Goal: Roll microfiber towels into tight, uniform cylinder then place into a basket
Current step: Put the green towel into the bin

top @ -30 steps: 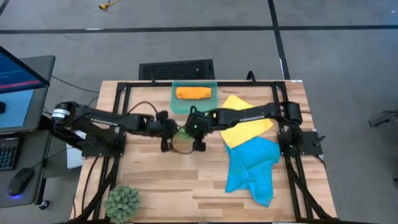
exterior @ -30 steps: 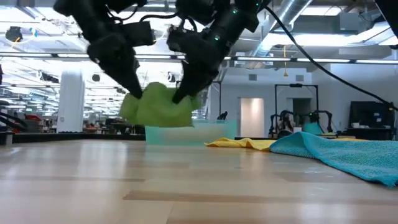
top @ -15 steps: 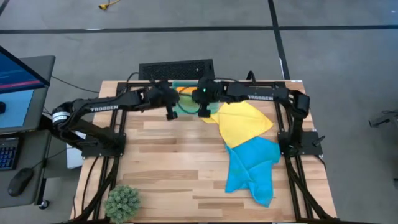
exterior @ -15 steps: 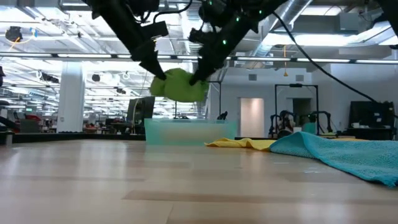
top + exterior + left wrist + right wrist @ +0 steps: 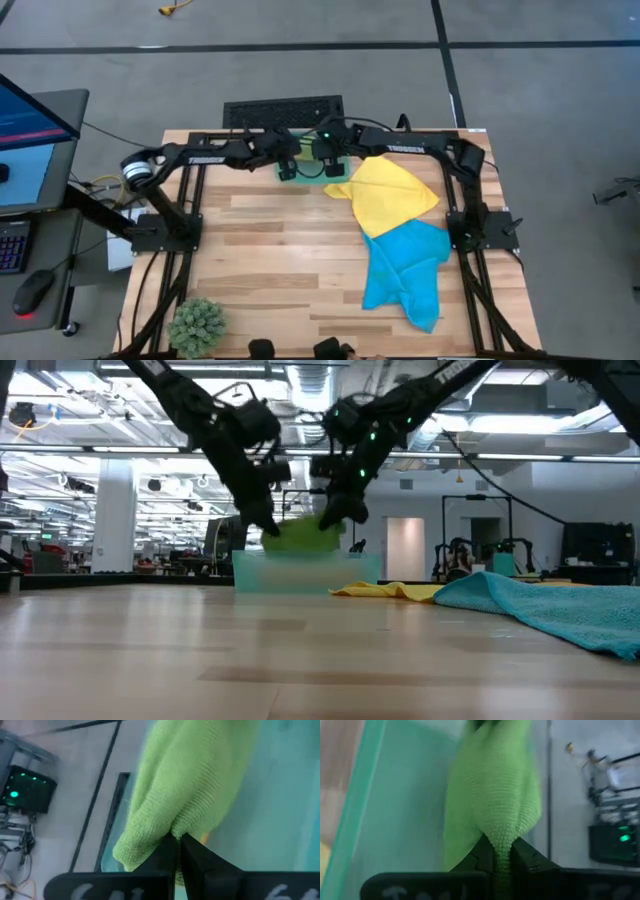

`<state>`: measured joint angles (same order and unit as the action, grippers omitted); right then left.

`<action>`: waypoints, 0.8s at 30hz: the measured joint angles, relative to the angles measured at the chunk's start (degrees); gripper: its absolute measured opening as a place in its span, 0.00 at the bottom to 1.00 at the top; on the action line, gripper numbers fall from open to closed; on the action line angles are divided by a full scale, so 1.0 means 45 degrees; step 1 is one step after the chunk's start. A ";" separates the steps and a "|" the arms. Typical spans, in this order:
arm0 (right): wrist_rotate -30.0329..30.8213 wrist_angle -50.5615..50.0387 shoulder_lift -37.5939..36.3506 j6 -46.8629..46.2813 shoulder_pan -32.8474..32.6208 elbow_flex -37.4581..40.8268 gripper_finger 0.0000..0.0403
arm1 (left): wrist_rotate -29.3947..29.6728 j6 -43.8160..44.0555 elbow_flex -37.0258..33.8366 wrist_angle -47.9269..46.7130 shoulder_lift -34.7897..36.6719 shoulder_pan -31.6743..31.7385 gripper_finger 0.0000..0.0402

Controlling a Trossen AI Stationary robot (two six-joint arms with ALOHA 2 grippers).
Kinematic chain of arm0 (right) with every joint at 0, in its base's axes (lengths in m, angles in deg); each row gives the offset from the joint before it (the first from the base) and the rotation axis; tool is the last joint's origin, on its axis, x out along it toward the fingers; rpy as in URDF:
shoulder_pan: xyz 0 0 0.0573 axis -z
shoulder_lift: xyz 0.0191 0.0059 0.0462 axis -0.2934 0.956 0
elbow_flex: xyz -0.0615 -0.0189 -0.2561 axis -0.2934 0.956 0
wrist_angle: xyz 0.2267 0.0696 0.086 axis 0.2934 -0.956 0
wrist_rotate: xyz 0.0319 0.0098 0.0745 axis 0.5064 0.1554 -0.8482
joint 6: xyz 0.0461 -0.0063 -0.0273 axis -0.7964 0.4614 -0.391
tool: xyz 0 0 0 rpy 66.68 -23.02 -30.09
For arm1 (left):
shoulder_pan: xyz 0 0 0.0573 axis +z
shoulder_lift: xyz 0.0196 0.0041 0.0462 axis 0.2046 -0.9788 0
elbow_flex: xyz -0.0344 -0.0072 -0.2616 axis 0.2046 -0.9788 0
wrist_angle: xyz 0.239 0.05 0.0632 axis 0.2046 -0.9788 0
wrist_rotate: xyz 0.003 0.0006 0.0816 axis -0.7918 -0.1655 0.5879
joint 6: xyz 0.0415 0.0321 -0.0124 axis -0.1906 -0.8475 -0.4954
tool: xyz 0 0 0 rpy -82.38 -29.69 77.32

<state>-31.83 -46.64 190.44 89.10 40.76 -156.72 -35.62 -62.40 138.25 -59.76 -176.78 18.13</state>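
The green towel (image 5: 300,535), rolled into a short bundle, hangs between my two grippers just above the teal basket (image 5: 305,572) at the table's far edge. My left gripper (image 5: 287,168) is shut on its left end and my right gripper (image 5: 328,168) on its right end. In the high view the arms cover most of the basket's rim (image 5: 310,181). A sliver of orange (image 5: 204,838) shows under the roll. The yellow towel (image 5: 385,195) and the blue towel (image 5: 405,265) lie spread on the table's right half. My left gripper pinches a fold at the roll's left end (image 5: 172,827) between its two fingers. It comes slanting down from the table's left side. The roll is lifted clear, lying roughly level over the basket. My right gripper pinches a ridge of cloth at the roll's right end (image 5: 502,832) between its two fingers. It comes slanting down from the table's right side. The roll stretches away from the fingers over the basket's floor (image 5: 405,810), clear of it.
A spiky green plant ball (image 5: 197,325) sits at the near left corner. The yellow towel's edge lies close to the basket's right side. Bare wood (image 5: 270,250) fills the middle and left of the table. A black grille (image 5: 283,110) lies beyond the far edge.
Both grippers have carried the green roll from the middle of the table toward the far edge, first rising, then sinking until it hangs just over the basket. Both wrists have rolled on the way. The roll has stayed held at both ends.
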 joint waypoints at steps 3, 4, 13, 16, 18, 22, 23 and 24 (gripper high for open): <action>-0.0068 -0.0200 0.0333 -0.0022 0.0014 -0.0011 0.10 | -0.0486 0.0101 0.0217 -0.0403 -0.0398 0.0199 0.00; -0.0050 -0.0463 0.0446 0.0002 -0.0014 -0.0015 0.10 | -0.0680 0.0114 0.0328 -0.0528 -0.0504 0.0202 0.00; -0.1493 -0.1460 0.0631 0.0049 -0.0268 -0.0010 0.10 | -0.3938 0.0825 0.0687 -0.3269 -0.0518 0.0204 0.00; -0.2043 -0.1558 0.0625 -0.0019 -0.0262 -0.0007 0.10 | -0.4766 0.0741 0.0687 -0.3674 -0.0518 0.0208 0.00; -0.2125 -0.1514 0.0767 -0.0053 -0.0231 -0.0021 0.10 | -0.4891 0.0741 0.0687 -0.3797 -0.0518 0.0217 0.00; -0.2217 -0.1507 0.1155 -0.0058 -0.0299 -0.0029 0.11 | -0.5014 0.0739 0.0687 -0.4343 -0.0518 0.0206 0.00; -0.2218 -0.1483 0.1197 -0.0057 -0.0321 -0.0033 0.12 | -0.5027 0.0736 0.0686 -0.4435 -0.0518 0.0198 0.00; -0.2210 -0.1436 0.1225 -0.0061 -0.0376 -0.0034 0.12 | -0.5017 0.0741 0.0682 -0.4449 -0.0518 0.0198 0.00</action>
<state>-41.78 -53.10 195.95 88.83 39.06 -156.88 -58.19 -59.06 141.32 -79.79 -179.11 19.02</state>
